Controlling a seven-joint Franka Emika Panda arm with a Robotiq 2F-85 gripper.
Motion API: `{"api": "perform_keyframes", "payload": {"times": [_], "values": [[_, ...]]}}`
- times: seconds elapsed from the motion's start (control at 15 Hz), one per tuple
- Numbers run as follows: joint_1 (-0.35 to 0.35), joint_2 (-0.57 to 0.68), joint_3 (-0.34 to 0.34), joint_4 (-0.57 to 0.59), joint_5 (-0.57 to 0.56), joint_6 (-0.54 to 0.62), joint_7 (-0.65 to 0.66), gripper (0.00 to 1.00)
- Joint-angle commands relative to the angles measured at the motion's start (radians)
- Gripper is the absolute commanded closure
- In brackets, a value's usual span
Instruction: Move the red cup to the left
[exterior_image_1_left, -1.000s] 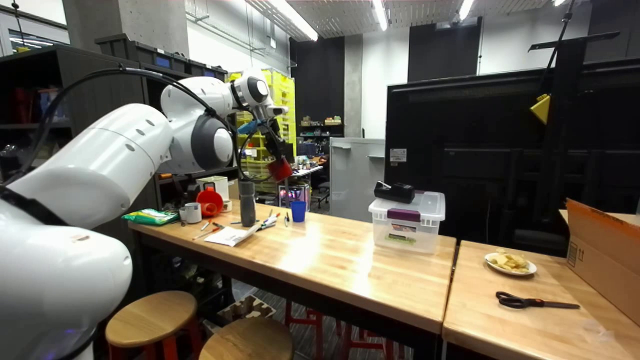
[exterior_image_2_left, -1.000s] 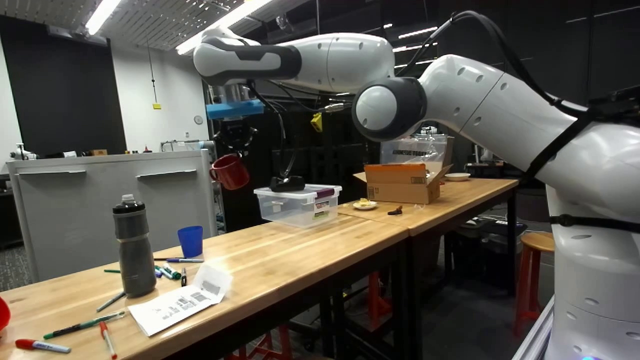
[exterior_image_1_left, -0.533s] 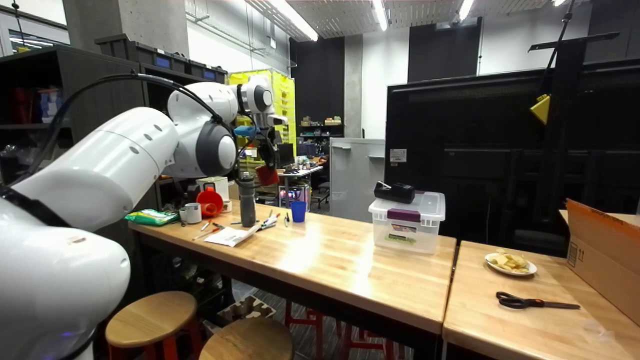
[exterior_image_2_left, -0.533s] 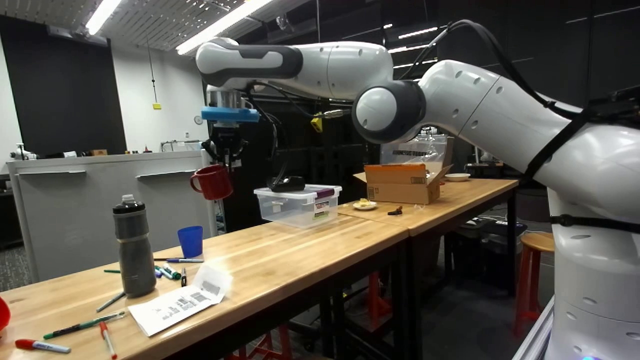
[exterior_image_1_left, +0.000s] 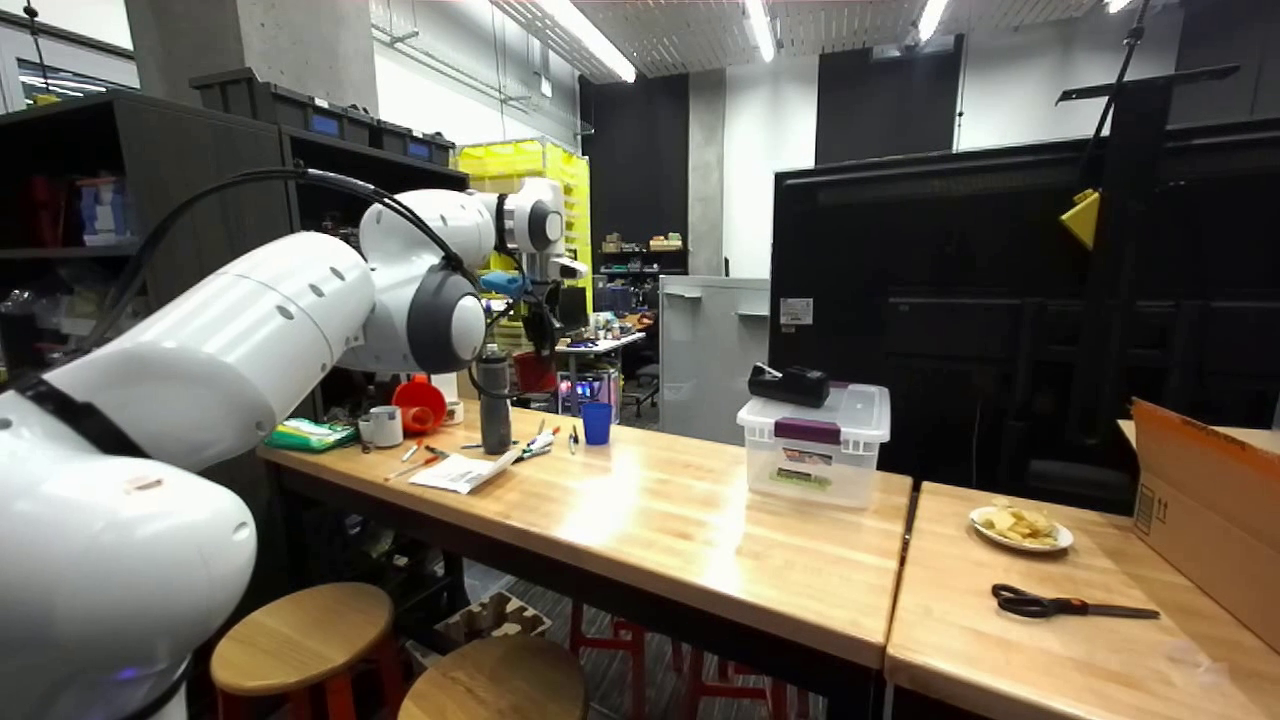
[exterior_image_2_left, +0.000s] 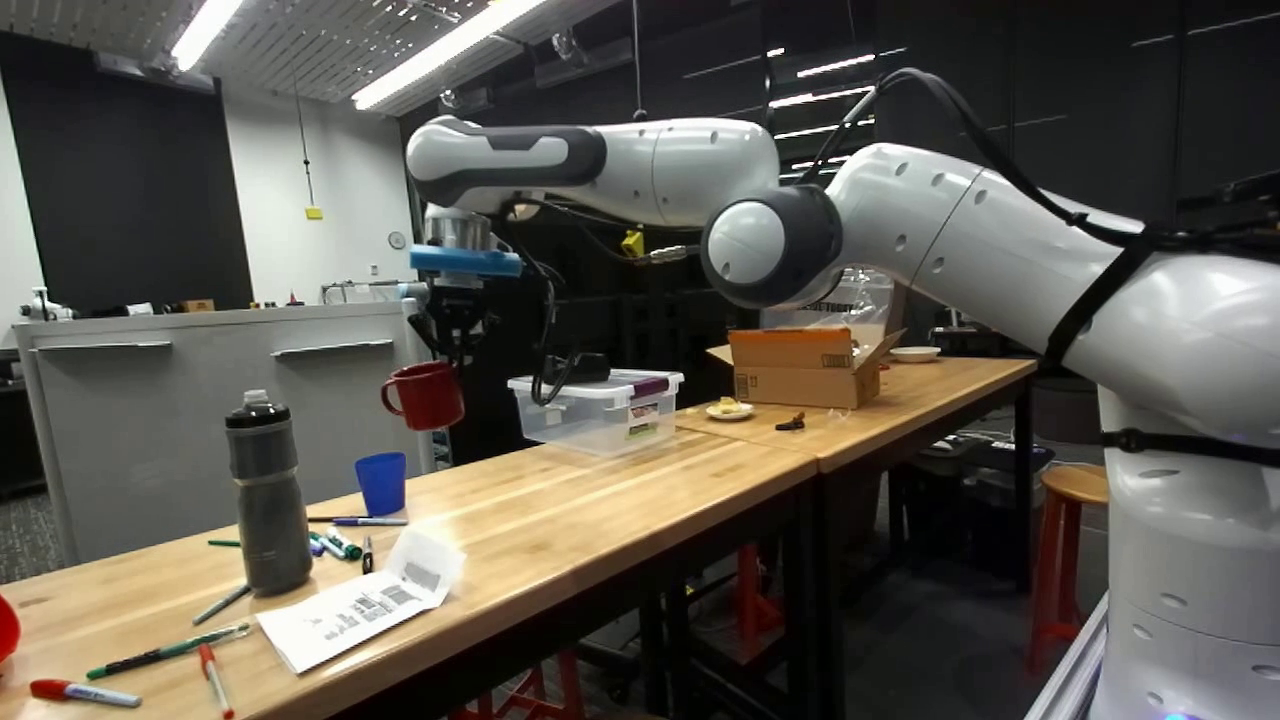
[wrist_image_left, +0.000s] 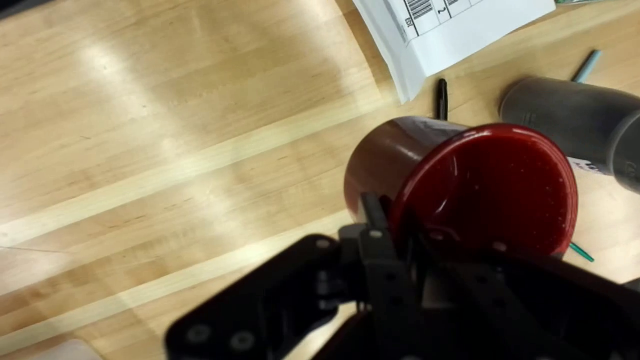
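Lower and straighter since the earlier frame: red cup (exterior_image_2_left: 428, 398), with my gripper (exterior_image_2_left: 457, 356) clamped on its wall.
I judge this the approach to set-down; the cup hangs above the table (exterior_image_2_left: 600, 500), not yet released. Inside it I see only red; contents of the blue cup (exterior_image_2_left: 381, 484) I cannot make out; the plate (exterior_image_1_left: 995, 539) bears apparent chips (exterior_image_1_left: 1018, 522).

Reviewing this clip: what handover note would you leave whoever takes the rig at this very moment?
Gripper: jaws shut on the wall of the red cup.
Where: the cup hangs above the table; the blue cup and grey bottle stand on the table.
Done: cup grasped and off the table.
Left: probably finish any leftward travel, lower it past those two, set it down, release. The exact target spot isn't shown.
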Motion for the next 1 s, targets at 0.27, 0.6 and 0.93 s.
{"api": "perform_keyframes", "payload": {"times": [0.27, 0.6, 0.93], "values": [[-0.019, 0.025, 0.003, -0.019, 0.007, 0.023, 0.03, 0.98], [-0.02, 0.065, -0.016, -0.032, -0.006, 0.024, 0.057, 0.98], [-0.025, 0.108, -0.04, -0.039, -0.019, 0.01, 0.093, 0.98]]}}
